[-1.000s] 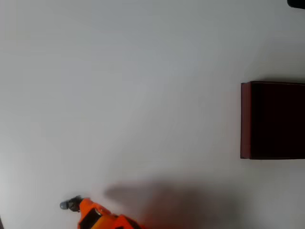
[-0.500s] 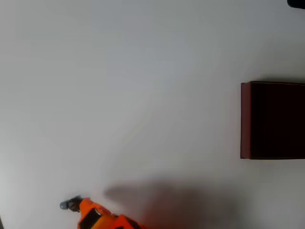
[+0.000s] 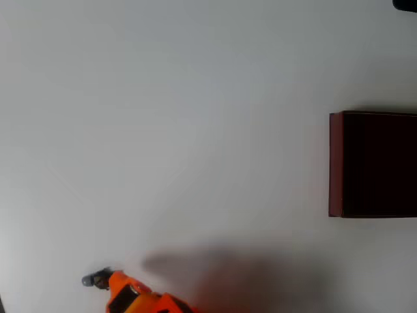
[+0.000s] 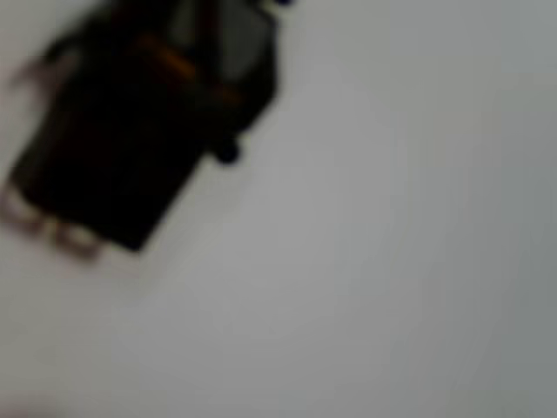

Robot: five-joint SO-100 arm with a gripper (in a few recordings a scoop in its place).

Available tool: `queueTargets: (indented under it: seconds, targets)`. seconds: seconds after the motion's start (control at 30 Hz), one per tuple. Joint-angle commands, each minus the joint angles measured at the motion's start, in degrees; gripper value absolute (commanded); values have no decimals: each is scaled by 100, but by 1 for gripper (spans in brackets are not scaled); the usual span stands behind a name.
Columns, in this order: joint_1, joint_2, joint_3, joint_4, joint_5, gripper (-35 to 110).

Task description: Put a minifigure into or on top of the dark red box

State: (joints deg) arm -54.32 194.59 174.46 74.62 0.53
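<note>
A: Where is the gripper (image 3: 109, 282) located?

B: In the overhead view it is seen at the bottom edge, left of centre. Only its orange front part is shown; the rest is cut off by the frame.

A: Can the state of the jaws be determined?

B: No. Whether the fingers are apart, together or clamped on something cannot be told from either view.

A: What is found at the tip?

B: The minifigure (image 3: 95, 280) is seen as a small grey and black blur touching the left end of the orange part. Whether it is gripped or merely touched cannot be told.

A: What is shown by the wrist view?

B: A large dark blurred shape (image 4: 130, 122) is shown at the upper left against the pale surface. It is too far out of focus to be identified.

A: Where is the box (image 3: 335, 163) placed?

B: It is set at the right edge of the overhead view, at mid-height, well apart from the gripper and the minifigure. Its left wall is seen in dark red, its inside is near-black, and its right part is cut off by the frame.

A: What is everything resting on?

B: A plain white table (image 3: 195, 130). A soft dark shadow (image 3: 228, 270) is cast on it just right of the gripper.
</note>
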Motion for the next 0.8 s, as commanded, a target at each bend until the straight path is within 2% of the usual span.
queueTargets:
  seconds: [0.0, 0.33, 0.53, 0.57, 0.67, 0.77]
  targets:
    - [-88, 88, -88, 105, 0, 0]
    - [-88, 88, -88, 105, 9, 1]
    - [677, 88, -88, 114, 782, 0]
    - [782, 88, -88, 246, 1362, 0]
    - [844, 88, 237, 281, 4280, 2]
    - [1274, 88, 211, 281, 4799, 0]
